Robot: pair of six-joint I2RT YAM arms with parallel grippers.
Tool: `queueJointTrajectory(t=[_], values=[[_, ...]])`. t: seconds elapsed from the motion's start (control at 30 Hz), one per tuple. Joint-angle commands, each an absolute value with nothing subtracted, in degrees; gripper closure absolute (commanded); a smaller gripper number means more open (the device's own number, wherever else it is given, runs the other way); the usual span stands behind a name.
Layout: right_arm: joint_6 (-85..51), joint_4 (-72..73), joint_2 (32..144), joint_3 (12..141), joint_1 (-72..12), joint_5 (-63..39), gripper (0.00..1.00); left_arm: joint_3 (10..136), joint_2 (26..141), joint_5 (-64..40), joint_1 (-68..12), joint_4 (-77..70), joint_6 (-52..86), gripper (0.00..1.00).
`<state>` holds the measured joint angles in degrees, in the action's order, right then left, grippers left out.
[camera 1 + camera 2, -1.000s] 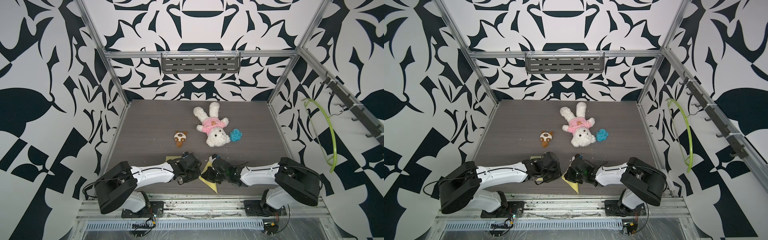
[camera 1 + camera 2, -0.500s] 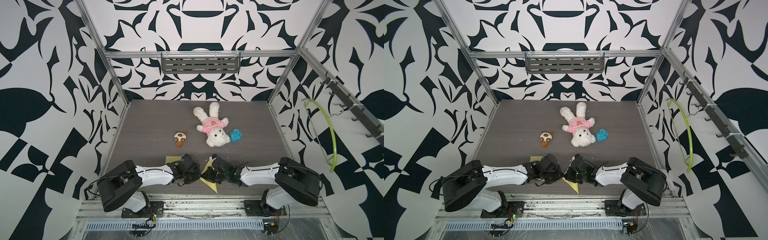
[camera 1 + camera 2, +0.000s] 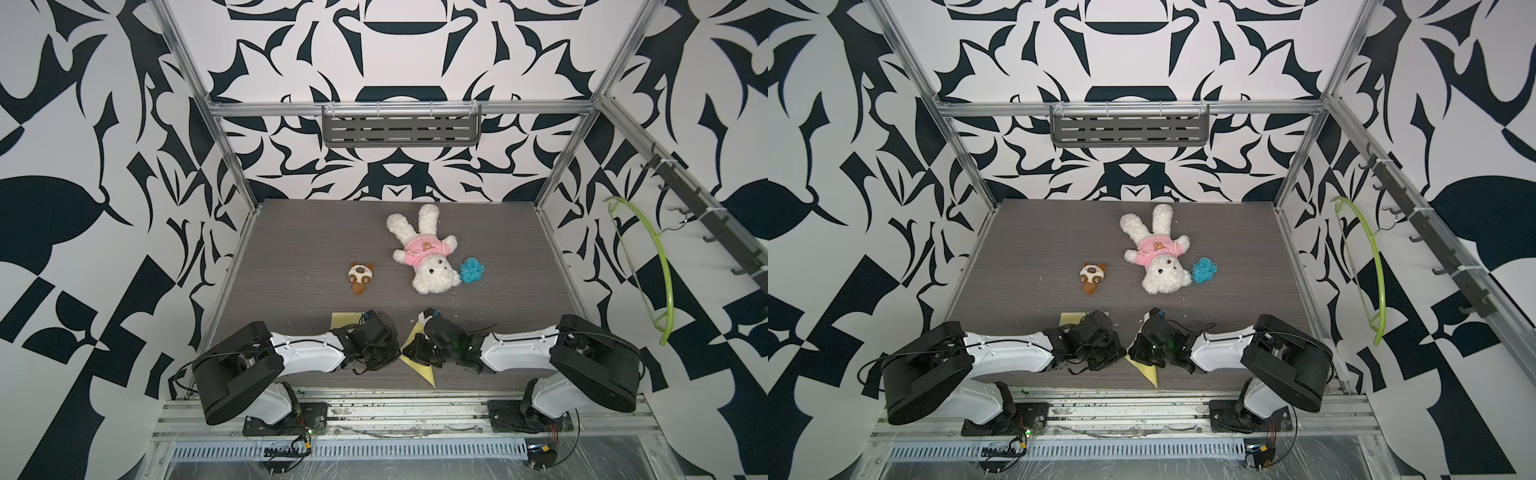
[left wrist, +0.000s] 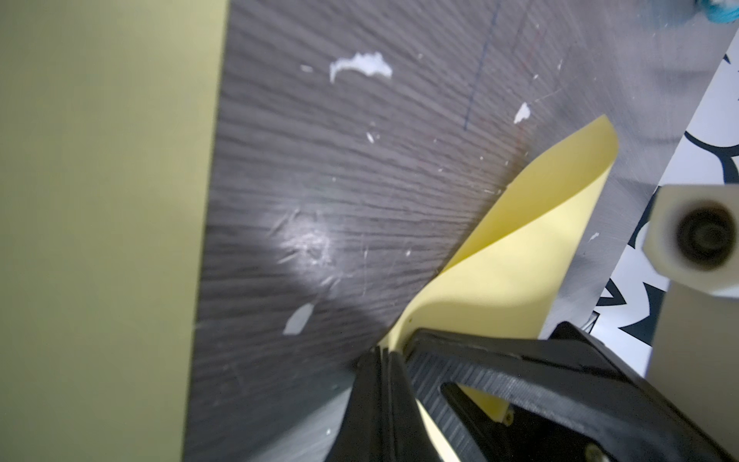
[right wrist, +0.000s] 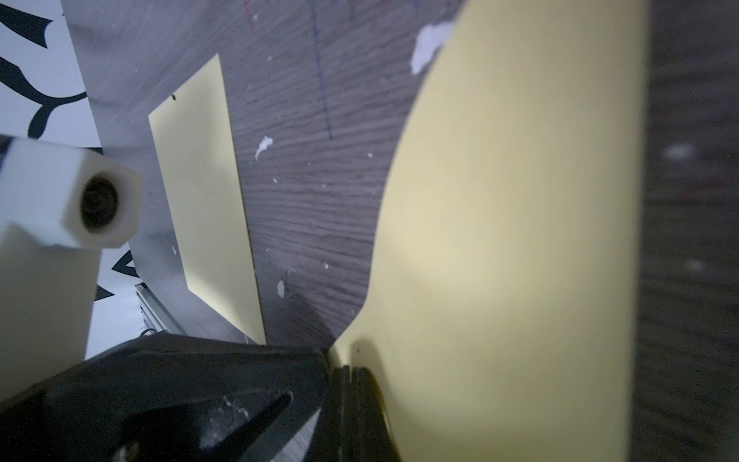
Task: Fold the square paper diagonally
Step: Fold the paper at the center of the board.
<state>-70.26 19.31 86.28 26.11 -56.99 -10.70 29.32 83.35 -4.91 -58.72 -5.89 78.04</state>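
Note:
The square paper (image 3: 422, 370) is pale yellow and lies near the table's front edge, between my two grippers in both top views (image 3: 1147, 370). It is bent over on itself, with one flap curling up off the table (image 4: 520, 248) (image 5: 520, 240). My left gripper (image 3: 395, 354) (image 4: 384, 356) is shut, its tip at the paper's bend. My right gripper (image 3: 410, 352) (image 5: 352, 376) is shut too, with the raised flap leaning against it. The two tips nearly meet. Paper shows between each pair of fingers.
A second flat yellow sheet (image 3: 343, 322) (image 5: 200, 180) lies behind the left gripper. Farther back are a white plush rabbit in pink (image 3: 424, 257), a small brown toy (image 3: 360, 276) and a blue yarn ball (image 3: 471, 271). A green hanger (image 3: 660, 266) hangs on the right wall.
The left arm has shifted slightly, uncovering a little more of the flat sheet behind it. The right arm and the bent paper look the same. Both grippers stay shut.

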Motion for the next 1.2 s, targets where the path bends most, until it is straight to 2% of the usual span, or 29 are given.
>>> queueJointTrajectory(t=[0.0,0.1,0.23,0.47,0.63,0.83,1.17], values=[[-68.91,13.81,85.81,26.84,-57.30,-9.53,1.00,30.09,83.90,-4.39,-58.54,-0.20,76.62,1.00],[-67.72,11.85,85.45,28.60,-57.30,-9.80,1.00,31.08,84.99,-3.40,-58.62,2.66,76.13,1.00],[-66.02,8.34,84.09,30.98,-57.39,-9.54,0.91,32.88,86.62,-1.84,-58.79,7.21,75.37,1.00],[-63.47,0.99,80.63,34.10,-57.39,-6.72,0.87,35.24,89.46,-0.31,-59.06,11.75,75.41,1.00],[-64.76,0.71,77.64,31.62,-57.17,-5.19,0.95,37.00,91.01,0.16,-59.22,13.80,74.54,1.00],[-65.12,-0.47,76.38,29.39,-56.78,-4.92,0.99,37.86,91.53,0.44,-59.35,14.78,74.00,1.00],[-65.33,-3.08,73.94,26.22,-56.69,-4.21,1.00,38.64,92.31,0.89,-59.41,16.33,73.71,1.00]])
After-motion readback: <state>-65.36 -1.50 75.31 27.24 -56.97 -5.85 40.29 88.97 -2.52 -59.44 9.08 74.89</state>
